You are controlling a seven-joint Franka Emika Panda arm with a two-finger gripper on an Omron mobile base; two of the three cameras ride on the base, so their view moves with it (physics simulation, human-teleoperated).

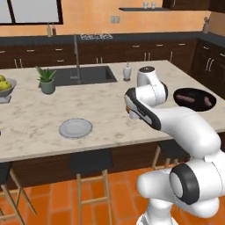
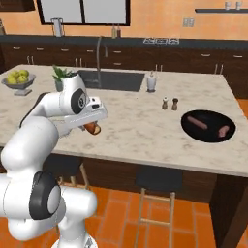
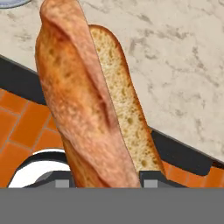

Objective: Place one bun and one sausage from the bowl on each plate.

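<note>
White arm folded low over the counter edge [image 2: 145, 160], pincer [image 2: 93, 127] clamped on a bun [image 3: 87, 109].

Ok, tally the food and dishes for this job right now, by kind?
Buns: 1, in the gripper – bun
Sausages: 2, in the bowl – and
Plates: 1 in view – plate
Bowls: 1 – bowl
Total: 5
</note>
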